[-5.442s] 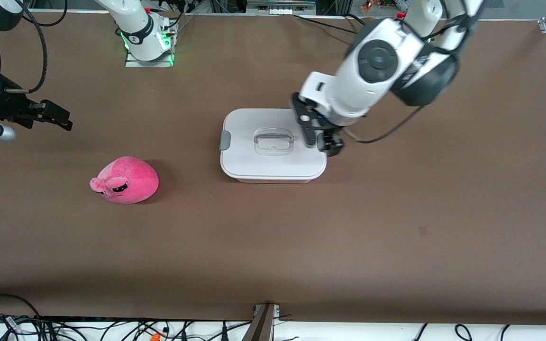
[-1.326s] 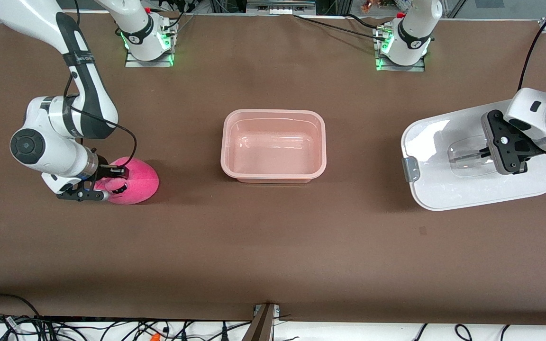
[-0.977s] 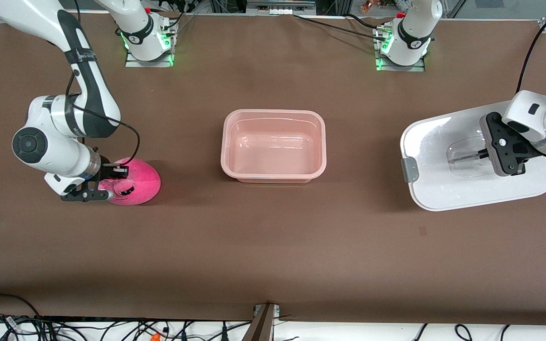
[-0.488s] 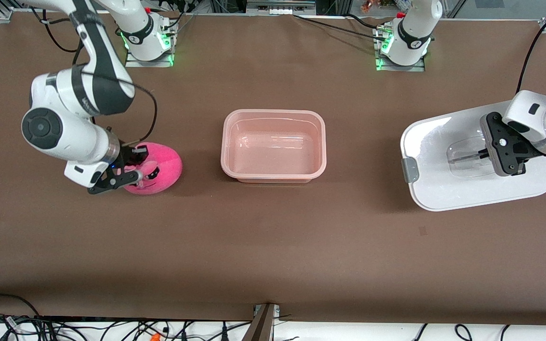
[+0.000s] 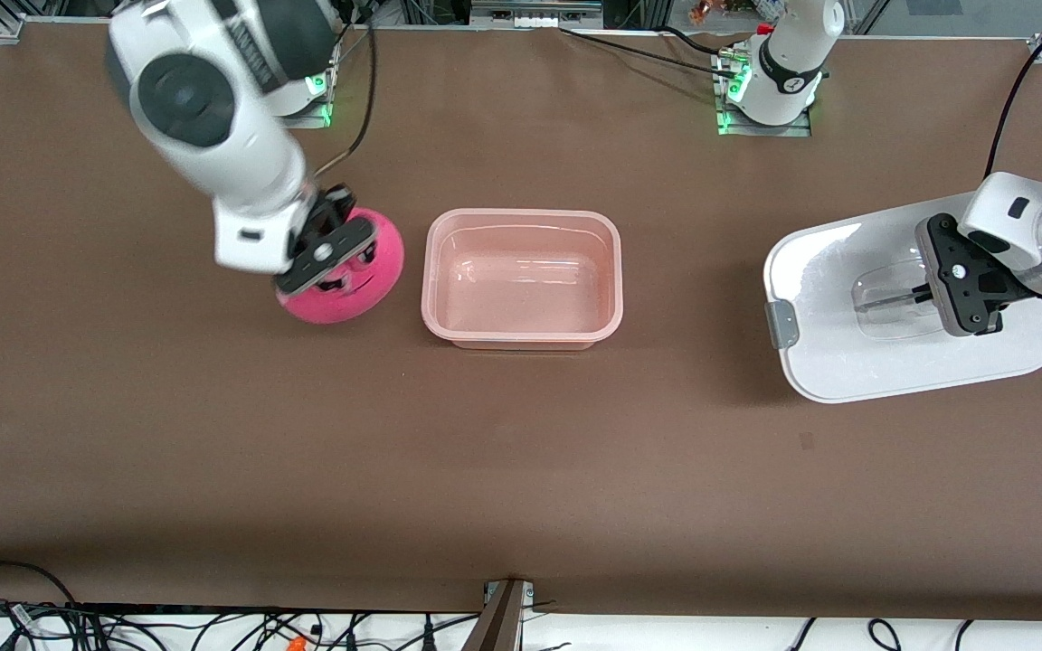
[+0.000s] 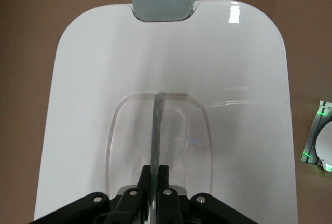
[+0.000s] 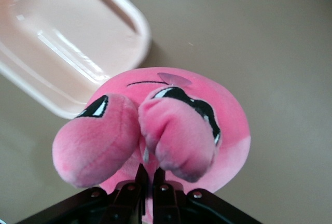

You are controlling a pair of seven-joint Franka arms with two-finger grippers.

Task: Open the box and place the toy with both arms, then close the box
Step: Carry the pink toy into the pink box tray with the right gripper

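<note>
Brown tabletop (image 5: 521, 470). Open box (image 5: 522, 278) at centre. Right end effector (image 5: 326, 253) clamps toy (image 5: 345, 280), raised over tabletop just beside box, apparently clear of it. Left end effector (image 5: 960, 287) grips lid (image 5: 847, 362) by handle (image 6: 155, 130), toward left arm's end.

A brown table (image 5: 521, 470) fills almost the whole front view. At its edge nearest to the front camera, a dark metal post (image 5: 496, 617) stands at the middle. Black cables (image 5: 213, 628) lie on a white floor (image 5: 684, 633) along this same edge of the table.
</note>
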